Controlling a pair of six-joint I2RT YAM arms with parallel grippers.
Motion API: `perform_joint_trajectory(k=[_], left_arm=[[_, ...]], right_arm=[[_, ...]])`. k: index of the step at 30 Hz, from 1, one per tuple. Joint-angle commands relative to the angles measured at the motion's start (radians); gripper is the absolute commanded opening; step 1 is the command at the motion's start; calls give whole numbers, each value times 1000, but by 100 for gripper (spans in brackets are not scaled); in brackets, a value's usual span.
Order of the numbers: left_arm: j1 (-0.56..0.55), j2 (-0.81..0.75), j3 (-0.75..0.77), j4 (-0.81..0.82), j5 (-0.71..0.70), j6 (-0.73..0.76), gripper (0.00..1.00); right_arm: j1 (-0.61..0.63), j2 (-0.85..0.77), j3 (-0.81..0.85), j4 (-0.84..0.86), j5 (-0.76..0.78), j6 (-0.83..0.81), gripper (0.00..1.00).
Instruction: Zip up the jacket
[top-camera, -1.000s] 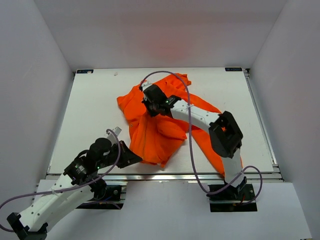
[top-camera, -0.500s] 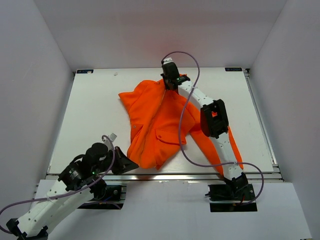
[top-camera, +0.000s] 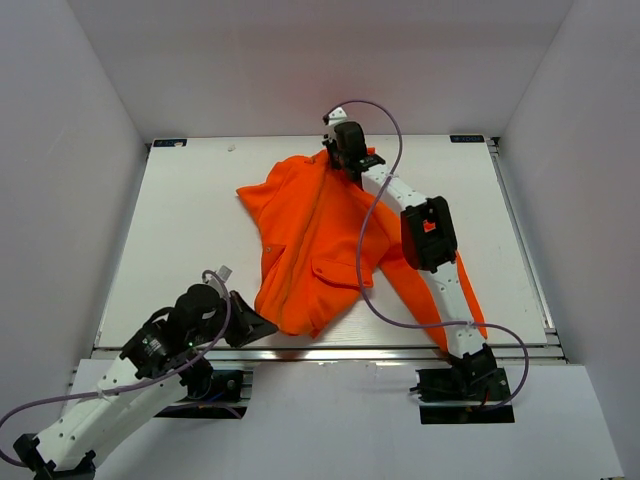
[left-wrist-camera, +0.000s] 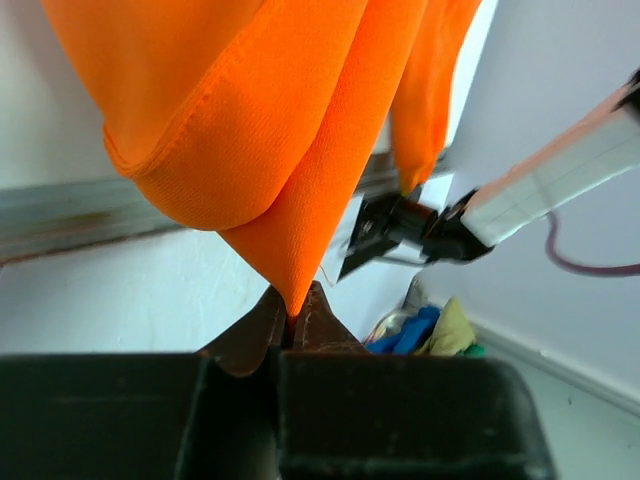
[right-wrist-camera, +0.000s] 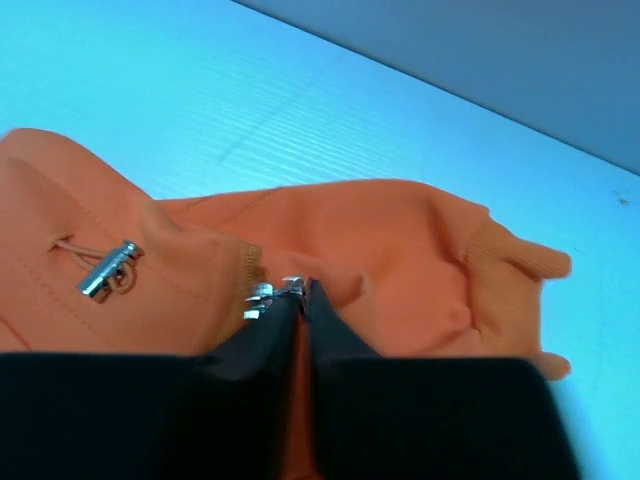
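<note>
The orange jacket (top-camera: 310, 240) lies spread lengthwise on the white table (top-camera: 180, 220), collar towards the far edge and a flap pocket near the hem. My right gripper (top-camera: 345, 160) is at the collar end, shut on the silver zipper pull (right-wrist-camera: 270, 292); its own view shows the gripper (right-wrist-camera: 300, 295) over orange fabric (right-wrist-camera: 400, 250). My left gripper (top-camera: 252, 325) is at the near hem, shut on a point of the jacket's fabric (left-wrist-camera: 250, 120), which hangs from the jaws in the left wrist view (left-wrist-camera: 292, 315).
A silver drawcord toggle (right-wrist-camera: 108, 270) lies on the collar left of the right gripper. The table's metal front rail (top-camera: 330, 352) runs just on the near side of the left gripper. The right arm (top-camera: 428, 235) stretches over the jacket's right sleeve. White walls enclose the table.
My right gripper has moved from the middle of the jacket to the far collar end with the zipper pull. The jacket has stretched out flat. The left gripper has held the hem.
</note>
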Motion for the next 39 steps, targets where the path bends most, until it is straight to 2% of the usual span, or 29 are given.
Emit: perform_joint_trajectory(k=[1,2,3,4,5,6,9,13,14,15,17,18,19,22,23,24,27,28,29,30,32,34,35,38,39], left_arm=[[-26,23,-2,-80,164,11,8],[-26,27,17,-86,160,16,20],[-26,36,32,-100,155,23,59],[-26,41,50,-115,143,40,80],[-26,46,72,-132,108,48,94],[-28,50,116,-149,92,62,98],[-28,84,201,-160,22,129,98],[-28,191,282,-166,-139,169,98],[-26,216,296,-160,-180,178,98],[-26,240,322,-142,-284,184,98],[-26,321,368,-116,-394,194,98],[-28,351,399,-119,-513,209,98],[-26,383,492,-137,-585,217,98],[-23,489,670,-215,-841,232,98],[-22,529,707,-211,-872,249,98],[-19,550,739,-191,-882,336,98],[33,682,863,-168,-841,454,98],[67,720,889,-157,-765,492,98],[155,756,919,-121,-714,520,98],[156,809,917,-120,-648,574,98],[367,839,870,8,-493,608,98],[472,866,833,64,-405,629,98],[585,875,818,108,-274,635,98],[737,894,749,176,-105,637,98],[741,896,724,186,-92,642,98]], right_arm=[[-52,-48,46,230,-37,-22,27],[-49,-61,39,233,-62,-13,71],[-47,-80,-7,235,-90,-9,89],[-46,-135,-41,239,-123,-9,89],[-44,-170,-80,244,-180,-2,89],[-44,-240,-166,252,-191,6,89],[-44,-380,-263,253,-154,41,89],[-55,-543,-341,97,-18,147,89],[-59,-577,-352,-8,3,170,89],[-65,-647,-371,-53,22,219,89],[-90,-727,-467,-156,62,266,89],[-102,-815,-513,-178,74,327,89],[-133,-865,-626,-192,77,360,89],[-209,-1086,-829,-173,16,435,89],[-223,-1186,-968,-147,2,428,89],[-231,-1233,-1025,-132,4,425,89],[-236,-1371,-1168,-176,36,443,89],[-234,-1396,-1191,-188,39,460,89],[-236,-1442,-1226,-198,36,466,89],[-236,-1462,-1240,-210,27,474,89],[-234,-1509,-1262,-227,13,486,89],[-234,-1536,-1282,-238,-2,474,89],[-236,-1554,-1283,-247,2,472,89],[-234,-1589,-1302,-258,14,466,89],[-236,-1595,-1309,-256,17,468,89]])
